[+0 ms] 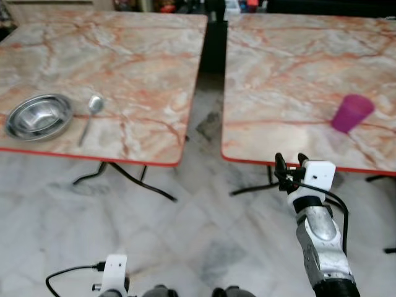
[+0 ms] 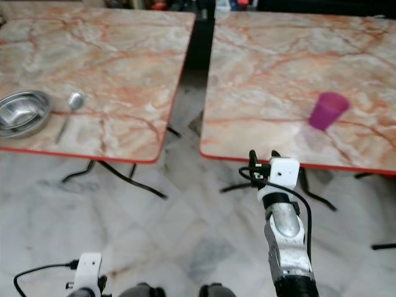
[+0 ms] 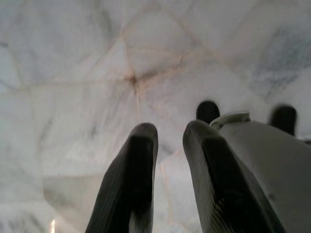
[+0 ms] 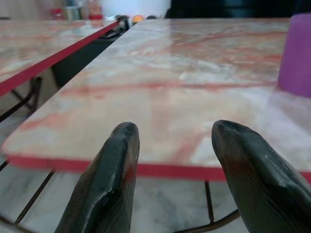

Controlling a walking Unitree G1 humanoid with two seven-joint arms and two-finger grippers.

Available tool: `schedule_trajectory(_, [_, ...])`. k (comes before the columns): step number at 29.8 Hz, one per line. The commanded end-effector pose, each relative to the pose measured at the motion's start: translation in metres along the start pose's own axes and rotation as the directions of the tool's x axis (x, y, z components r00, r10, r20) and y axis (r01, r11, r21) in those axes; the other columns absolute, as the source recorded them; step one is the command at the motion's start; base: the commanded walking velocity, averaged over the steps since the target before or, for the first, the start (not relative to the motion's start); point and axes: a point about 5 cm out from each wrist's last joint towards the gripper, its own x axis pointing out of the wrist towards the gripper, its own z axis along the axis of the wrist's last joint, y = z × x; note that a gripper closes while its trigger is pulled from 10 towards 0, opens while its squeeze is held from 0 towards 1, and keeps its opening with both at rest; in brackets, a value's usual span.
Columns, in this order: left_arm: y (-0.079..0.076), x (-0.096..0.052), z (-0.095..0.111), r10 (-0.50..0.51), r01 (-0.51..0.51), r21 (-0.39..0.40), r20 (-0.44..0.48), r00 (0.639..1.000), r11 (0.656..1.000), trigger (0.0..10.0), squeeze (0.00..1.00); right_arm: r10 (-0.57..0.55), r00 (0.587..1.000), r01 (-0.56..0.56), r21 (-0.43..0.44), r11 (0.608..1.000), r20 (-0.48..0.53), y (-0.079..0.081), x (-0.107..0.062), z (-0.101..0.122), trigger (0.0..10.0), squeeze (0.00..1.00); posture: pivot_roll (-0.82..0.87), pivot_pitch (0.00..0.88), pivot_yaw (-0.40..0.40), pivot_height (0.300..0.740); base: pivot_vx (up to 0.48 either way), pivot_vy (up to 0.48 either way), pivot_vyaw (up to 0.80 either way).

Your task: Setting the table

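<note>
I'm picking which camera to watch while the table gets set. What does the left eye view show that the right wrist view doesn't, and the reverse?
Left eye view alone: the metal bowl with the spoon beside it on the left table, the marble floor, and the right arm raised in front of the right table.

Right wrist view alone: the right hand up close, fingers open and empty, level with the table's red edge.

Both: the purple cup standing upright on the right table, and both marble tabletops.

I see a pale marble floor (image 1: 185, 229) with grey veining under everything. Black metal legs (image 1: 124, 176) curve across it. Beyond, some blurred clutter (image 1: 167, 6) sits in a dark gap.
</note>
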Motion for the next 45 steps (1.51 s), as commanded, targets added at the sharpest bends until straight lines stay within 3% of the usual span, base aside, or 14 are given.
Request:
schedule_trajectory(1, [0.002, -0.003, -0.011, 0.008, -0.008, 0.000, -0.036, 0.999, 1.000, 10.0, 0.00, -0.002, 0.998, 0.001, -0.010, 1.000, -0.059, -0.002, -0.008, -0.016, 10.0, 0.00, -0.06, 0.227, 0.008, 0.740, 0.000, -0.405, 0.00])
schedule_trajectory(7, [0.004, -0.003, -0.011, 0.014, -0.014, -0.005, -0.037, 0.999, 1.000, 10.0, 0.00, 0.003, 0.979, -0.005, -0.009, 1.000, -0.203, -0.001, -0.020, -0.053, 10.0, 0.00, -0.06, 0.236, 0.009, 0.740, 0.000, -0.406, 0.00])
schedule_trajectory(12, [0.004, -0.002, -0.011, 0.015, -0.015, -0.003, -0.038, 0.999, 1.000, 10.0, 0.00, -0.004, 0.932, 0.007, 0.007, 1.000, -0.363, 0.000, -0.029, -0.084, 10.0, 0.00, -0.06, 0.238, 0.011, 0.740, 0.000, -0.403, 0.00])
schedule_trajectory(13, [0.004, -0.002, -0.011, 0.015, -0.015, -0.004, -0.038, 0.999, 1.000, 10.0, 0.00, -0.020, 0.907, 0.031, 0.019, 0.999, -0.420, -0.001, -0.034, -0.094, 10.0, 0.00, -0.06, 0.237, 0.011, 0.740, 0.000, -0.326, 0.00])
schedule_trajectory(16, [0.004, -0.002, -0.011, 0.015, -0.015, -0.004, -0.038, 0.999, 1.000, 10.0, 0.00, -0.026, 0.896, 0.041, 0.024, 0.999, -0.444, -0.002, -0.037, -0.099, 10.0, 0.00, -0.06, 0.237, 0.011, 0.740, 0.000, -0.326, 0.00])
schedule_trajectory(21, [0.001, -0.002, -0.009, 0.011, -0.011, -0.003, -0.034, 0.999, 1.000, 10.0, 0.00, -0.050, 0.792, 0.063, 0.001, 0.998, -0.609, -0.002, -0.059, -0.126, 10.0, 0.00, -0.06, 0.221, 0.008, 0.740, 0.000, -0.319, 0.00])
schedule_trajectory(28, [-0.002, -0.002, -0.009, 0.009, -0.009, -0.013, -0.034, 0.999, 1.000, 10.0, 0.00, -0.053, 0.719, 0.094, 0.022, 0.995, -0.693, 0.003, -0.078, -0.143, 10.0, 0.00, -0.06, 0.208, 0.002, 0.740, 0.000, -0.163, 0.00])
schedule_trajectory(30, [-0.003, -0.002, -0.010, 0.008, -0.009, -0.017, -0.040, 0.999, 1.000, 10.0, 0.00, -0.052, 0.696, 0.047, -0.026, 0.999, -0.716, 0.003, -0.083, -0.146, 10.0, 0.00, -0.06, 0.197, -0.003, 0.740, 0.000, 0.000, 0.00])
schedule_trajectory(34, [-0.003, -0.002, -0.010, 0.008, -0.009, -0.019, -0.040, 0.999, 1.000, 10.0, 0.00, -0.052, 0.694, 0.041, -0.033, 0.999, -0.718, 0.003, -0.084, -0.147, 10.0, 0.00, -0.06, 0.197, -0.003, 0.740, 0.000, 0.000, 0.00])
schedule_trajectory(38, [0.000, -0.004, -0.016, 0.003, -0.005, -0.028, -0.049, 0.999, 1.000, 10.0, 0.00, -0.061, 0.641, 0.054, -0.035, 0.998, -0.765, -0.009, -0.102, -0.156, 10.0, 0.00, -0.06, 0.176, -0.005, 0.740, 0.000, 0.000, 0.00])
schedule_trajectory(45, [0.000, -0.004, -0.016, 0.000, 0.000, 0.001, -0.054, 0.999, 1.000, 10.0, 0.00, -0.071, 0.621, 0.060, -0.043, 0.997, -0.780, -0.020, -0.108, -0.157, 10.0, 0.00, -0.06, 0.166, -0.005, 0.740, 0.000, -0.079, 0.00])
